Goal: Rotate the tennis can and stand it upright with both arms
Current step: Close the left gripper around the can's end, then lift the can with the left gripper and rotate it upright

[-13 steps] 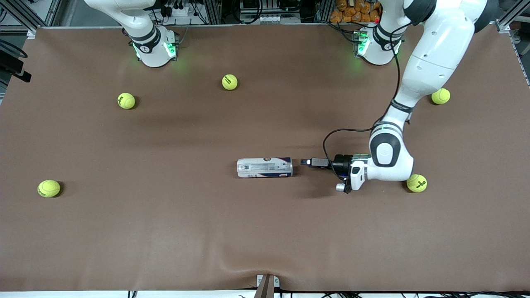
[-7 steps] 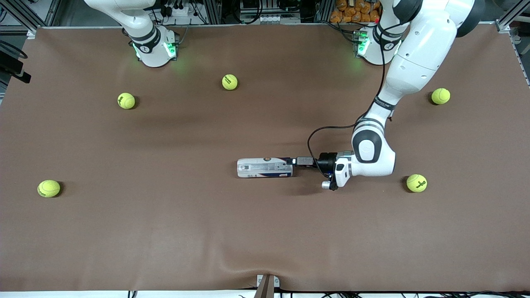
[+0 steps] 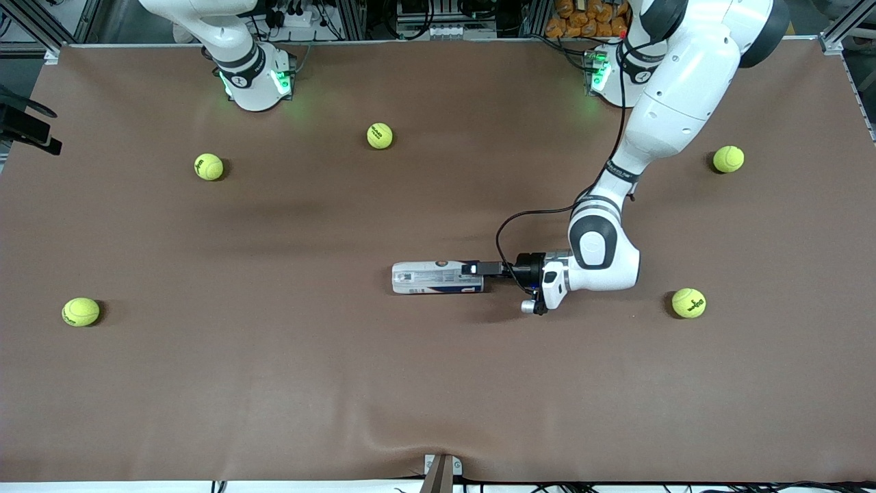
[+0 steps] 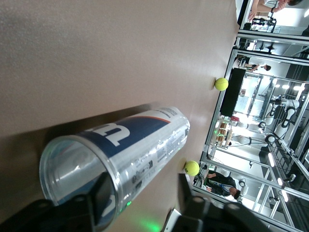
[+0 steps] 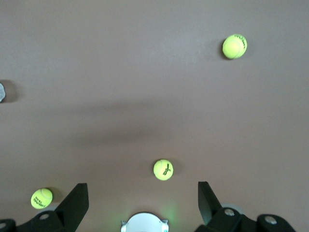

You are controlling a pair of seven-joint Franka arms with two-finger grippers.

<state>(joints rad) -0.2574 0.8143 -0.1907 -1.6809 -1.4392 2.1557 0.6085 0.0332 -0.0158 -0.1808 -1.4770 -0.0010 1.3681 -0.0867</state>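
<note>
At the tennis can's [image 3: 438, 277] end, the left gripper [image 3: 477, 268] has arrived, fingers straddling its rim.

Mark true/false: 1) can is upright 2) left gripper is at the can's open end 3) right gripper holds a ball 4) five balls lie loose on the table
1) False: the tennis can lies on its side.
2) True: the left gripper straddles the rim at the end toward the left arm.
3) False: the right gripper is open and empty, waiting above the table.
4) True: five tennis balls, e.g., lie apart from the can.
</note>
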